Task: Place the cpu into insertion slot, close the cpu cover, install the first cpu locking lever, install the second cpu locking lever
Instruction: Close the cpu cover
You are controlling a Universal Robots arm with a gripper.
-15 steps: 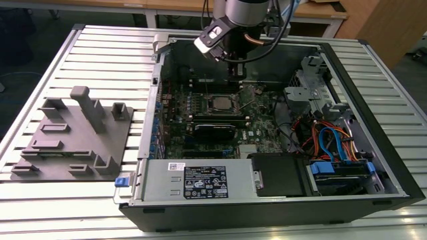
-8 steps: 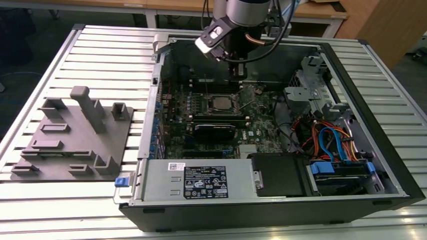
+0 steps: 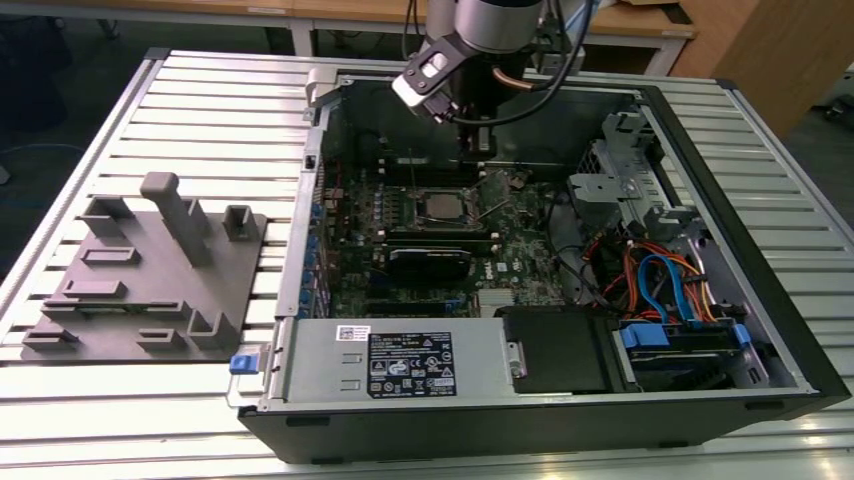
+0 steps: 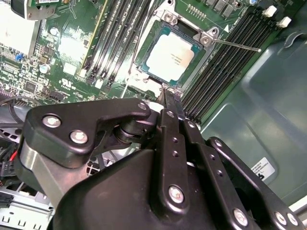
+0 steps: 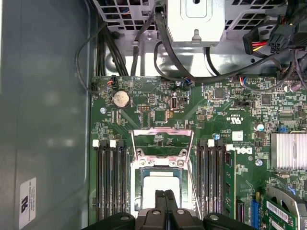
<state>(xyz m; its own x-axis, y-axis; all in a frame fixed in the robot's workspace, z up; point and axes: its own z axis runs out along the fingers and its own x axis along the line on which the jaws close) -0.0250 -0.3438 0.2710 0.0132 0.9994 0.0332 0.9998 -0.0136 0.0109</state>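
Inside the open computer case [image 3: 534, 425], lying on its side on the slatted table [image 3: 200, 90], the green motherboard [image 3: 514, 250] faces up. The cpu [image 3: 438, 207] already sits flat in the insertion slot [image 5: 135, 191], its pale metal top bare. The cpu cover [image 5: 162, 131] is not down on it: in the first wrist view the frame is swung open off the socket, with green board showing through its square cut-out. A thin locking lever [image 4: 237, 45] sticks out free beside the socket. Rows of dark memory slots [image 5: 110, 182] flank the socket on both sides, a silver power supply [image 3: 387, 365] fills the near corner of the case, and coloured cables [image 3: 654, 280] bunch towards the exterior view's right. On the exterior view's left, close beside the case, a grey fixture block [image 3: 147, 290] rests on the table. The arm reaches down into the far part of the case, and the gripper [image 3: 473, 150] points straight down just beside the socket. In both wrist views its two narrow fingers [image 5: 161, 201] are pressed together with nothing between them, over the socket's edge. I cannot tell whether they touch it.
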